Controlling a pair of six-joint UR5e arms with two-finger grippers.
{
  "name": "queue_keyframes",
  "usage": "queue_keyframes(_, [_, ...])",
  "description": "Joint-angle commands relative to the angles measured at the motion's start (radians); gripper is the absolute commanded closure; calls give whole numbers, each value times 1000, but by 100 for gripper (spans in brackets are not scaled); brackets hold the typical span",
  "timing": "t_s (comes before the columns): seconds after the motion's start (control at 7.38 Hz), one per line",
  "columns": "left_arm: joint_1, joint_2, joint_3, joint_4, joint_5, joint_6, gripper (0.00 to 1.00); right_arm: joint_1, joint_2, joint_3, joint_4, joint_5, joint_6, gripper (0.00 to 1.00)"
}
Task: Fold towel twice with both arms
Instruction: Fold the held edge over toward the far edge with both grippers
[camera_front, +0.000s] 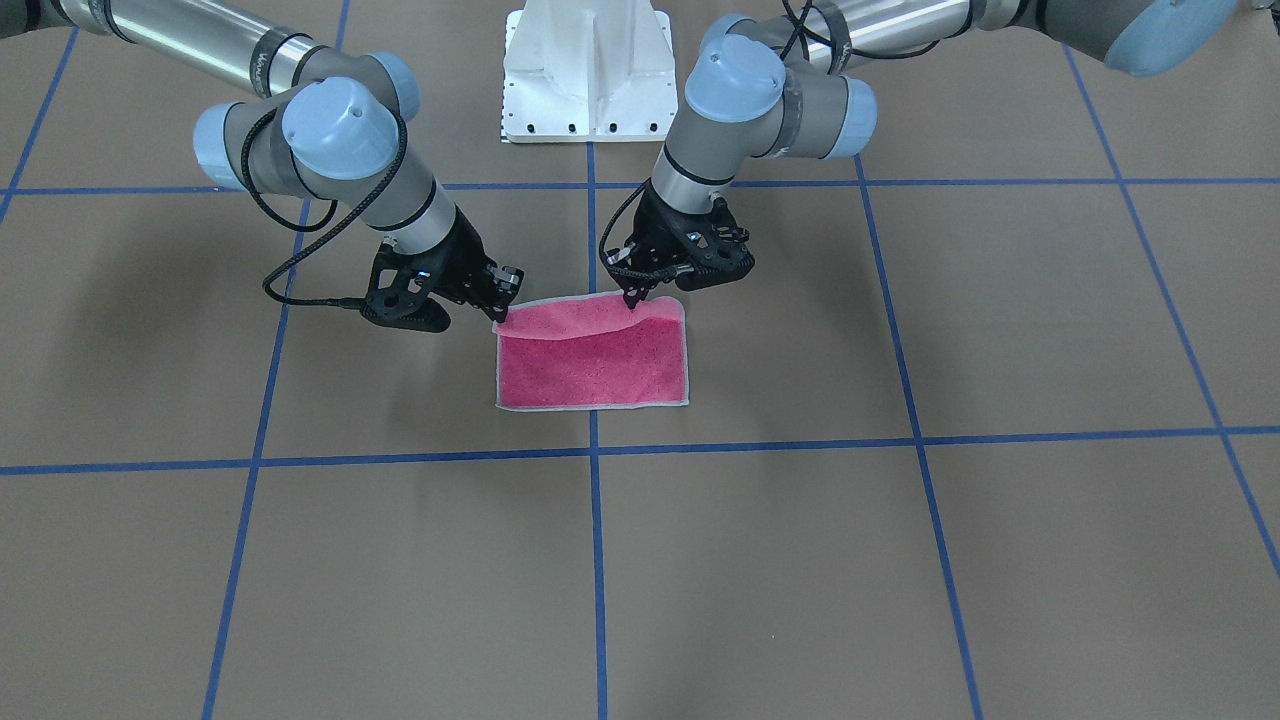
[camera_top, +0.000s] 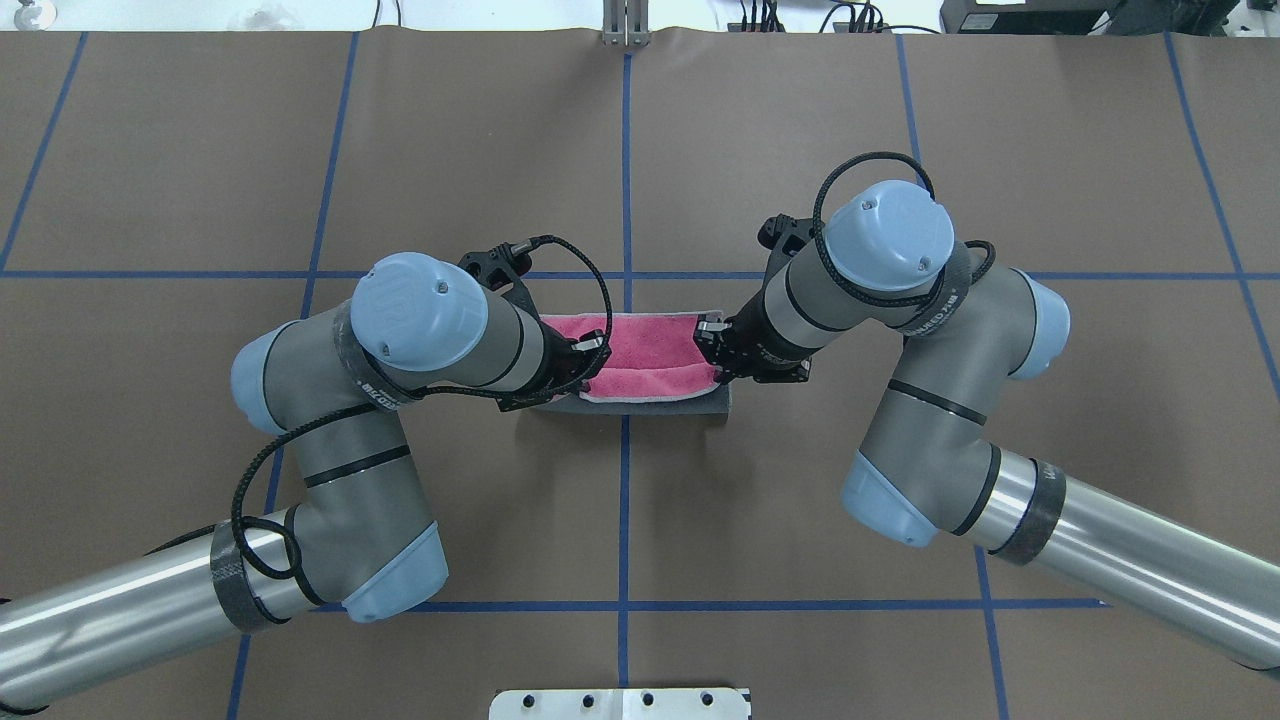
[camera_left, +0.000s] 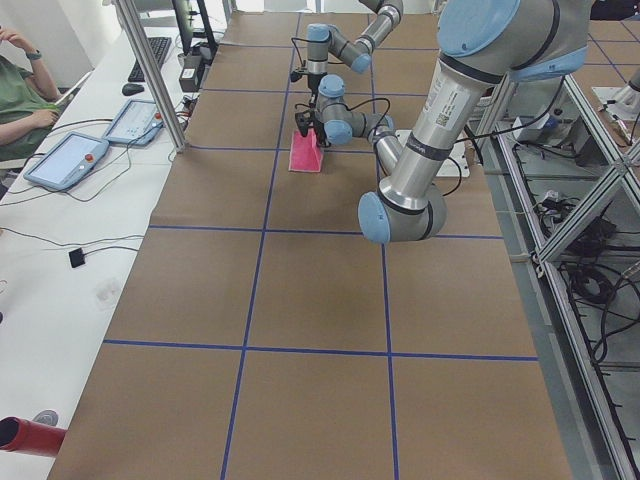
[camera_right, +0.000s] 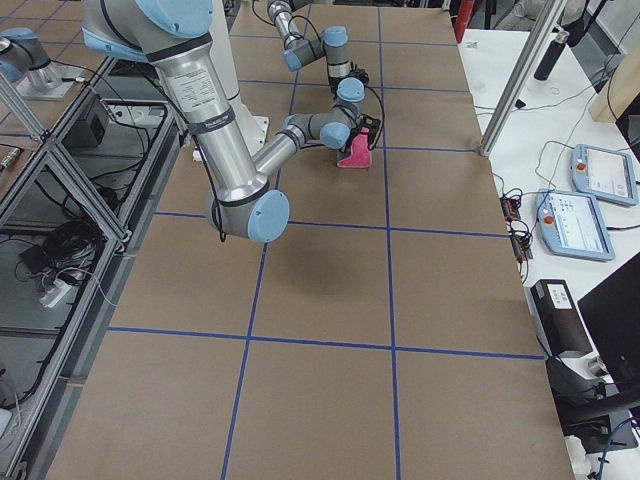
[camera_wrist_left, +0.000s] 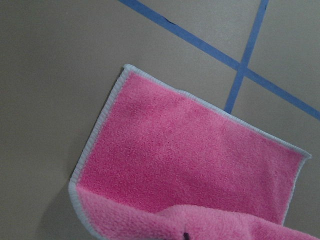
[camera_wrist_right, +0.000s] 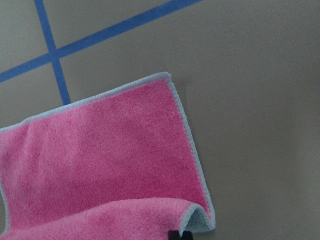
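Note:
The towel lies pink face up on the brown table, straddling a blue tape line. Its edge nearest the robot is raised off the table. From overhead its dark grey underside shows below the pink. My left gripper is shut on that raised edge, a little in from one corner. My right gripper is shut on the other corner. Both wrist views show the pink cloth flat on the table, with the lifted fold at the bottom.
The white pedestal base stands just behind the towel. Blue tape lines grid the brown table. Beside the table are a seated person and teach pendants on white benches.

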Motion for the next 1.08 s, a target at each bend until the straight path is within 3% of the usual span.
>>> queue_keyframes(0.0, [-19,-37,54,-3,0,-1,100,15,1,-6,0,1,-1,100])
queue_keyframes(0.95, [-42,-51,101,-4,0,-2,100,32,53,-84,0,-1,-1,100])
